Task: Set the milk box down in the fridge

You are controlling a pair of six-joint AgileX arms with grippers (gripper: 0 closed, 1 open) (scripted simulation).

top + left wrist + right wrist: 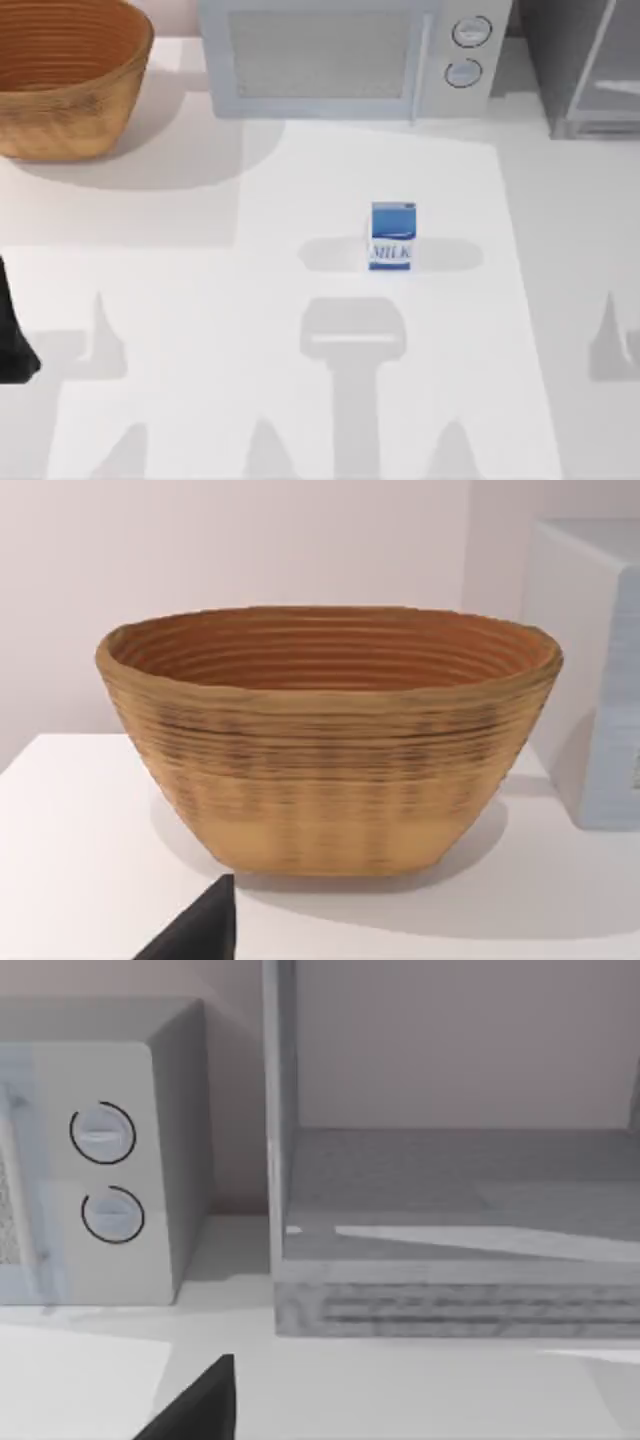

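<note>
Left arm [15,345], nearest at frame's left edge, sits parked, finger state indeterminable, while the milk box [391,236] stands upright mid-frame, ungrasped, well apart from the fridge [585,65] at upper right.

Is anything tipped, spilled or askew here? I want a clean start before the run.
Nothing stands out. The milk box stands upright on the table, apart from the microwave, the basket and the fridge. No spill or damage shows.
</note>
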